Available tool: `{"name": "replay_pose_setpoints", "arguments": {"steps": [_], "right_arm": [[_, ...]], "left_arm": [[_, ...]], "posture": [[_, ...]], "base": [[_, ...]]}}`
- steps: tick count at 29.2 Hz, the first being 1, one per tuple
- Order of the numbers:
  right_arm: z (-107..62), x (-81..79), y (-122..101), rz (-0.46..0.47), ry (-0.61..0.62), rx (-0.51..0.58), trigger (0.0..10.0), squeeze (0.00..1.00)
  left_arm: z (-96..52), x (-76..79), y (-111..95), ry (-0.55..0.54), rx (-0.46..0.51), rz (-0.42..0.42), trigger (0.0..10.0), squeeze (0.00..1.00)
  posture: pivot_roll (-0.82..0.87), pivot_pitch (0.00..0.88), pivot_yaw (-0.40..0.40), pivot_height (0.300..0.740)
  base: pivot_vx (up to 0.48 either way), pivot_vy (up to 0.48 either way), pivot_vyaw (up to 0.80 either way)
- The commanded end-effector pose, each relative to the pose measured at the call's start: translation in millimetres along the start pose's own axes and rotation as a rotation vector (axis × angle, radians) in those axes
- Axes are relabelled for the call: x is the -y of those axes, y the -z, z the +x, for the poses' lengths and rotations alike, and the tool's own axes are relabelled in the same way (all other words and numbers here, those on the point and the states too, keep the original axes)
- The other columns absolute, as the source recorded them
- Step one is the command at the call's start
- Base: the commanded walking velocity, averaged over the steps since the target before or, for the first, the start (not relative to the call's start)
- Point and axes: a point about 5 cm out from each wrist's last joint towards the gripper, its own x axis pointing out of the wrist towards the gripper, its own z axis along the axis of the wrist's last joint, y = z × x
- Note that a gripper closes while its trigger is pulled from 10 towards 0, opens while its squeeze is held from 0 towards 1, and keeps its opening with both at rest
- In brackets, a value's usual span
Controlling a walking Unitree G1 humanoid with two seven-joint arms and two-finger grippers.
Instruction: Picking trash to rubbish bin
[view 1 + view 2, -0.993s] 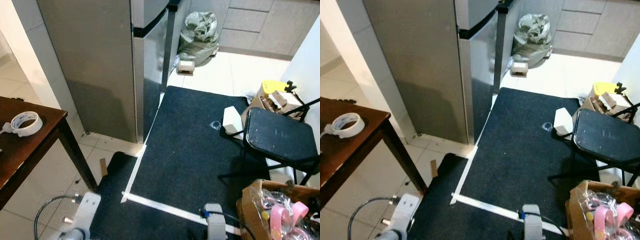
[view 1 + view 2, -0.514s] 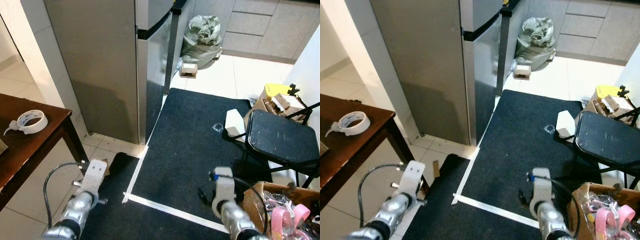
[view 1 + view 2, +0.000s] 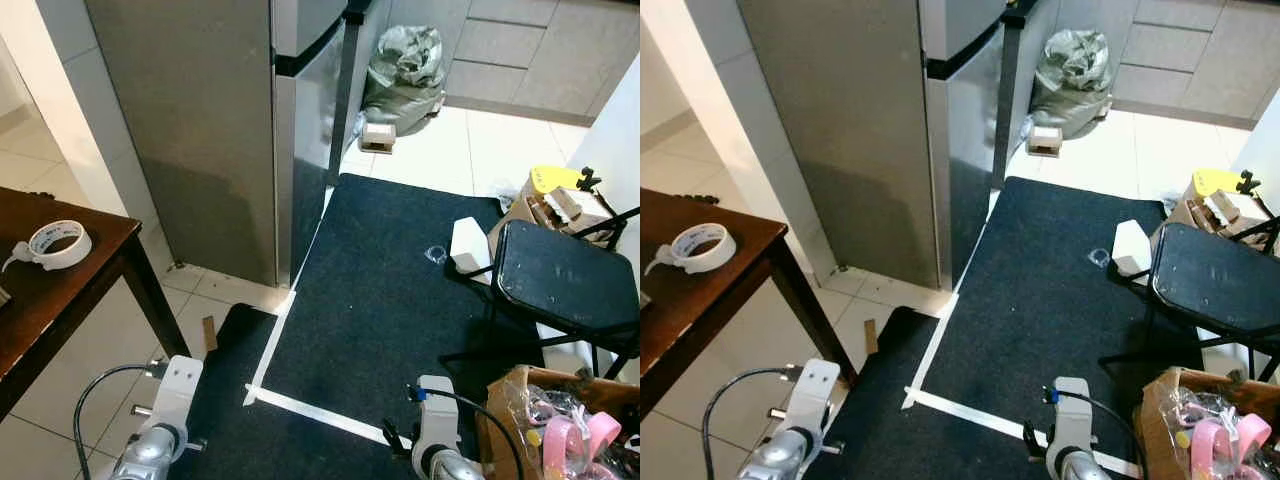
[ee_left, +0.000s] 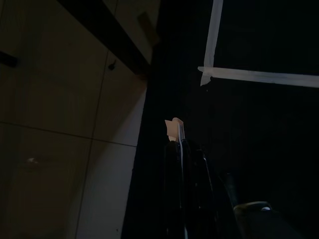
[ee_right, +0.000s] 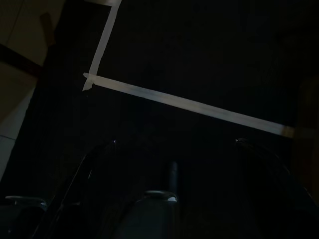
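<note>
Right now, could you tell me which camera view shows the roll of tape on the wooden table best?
The right eye view: the roll of tape sits further inside the picture. The left eye view shows it closer to the picture's edge; both wrist views show the dark mat.

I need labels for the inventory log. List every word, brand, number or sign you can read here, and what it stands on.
No text can be read in these pictures.
Small box by the grey bag: any print too small to read.
Tape roll on the wooden table: no print visible.
Yellow item past the black chair: no lettering visible.
</note>
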Motion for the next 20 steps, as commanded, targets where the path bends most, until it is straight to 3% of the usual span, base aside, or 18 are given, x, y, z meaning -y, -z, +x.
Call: {"name": "replay_pose_setpoints", "arguments": {"steps": [1,20], "right_arm": [[-2.4,3.1,5.4,0.014,0.016,-0.011,10.0,0.00],[-2.8,-3.2,7.7,-0.057,-0.018,-0.017,10.0,0.00]], "left_arm": [[-1.2,5.4,4.5,0.010,-0.012,-0.020,10.0,0.00],[-0.5,6.5,1.0,0.009,0.006,-0.072,10.0,0.00]], "posture": [[0.04,0.068,-0.015,0.740],[0.03,0.060,-0.020,0.740]], "base": [[0.000,0.000,0.00],[0.000,0.000,0.00]]}}
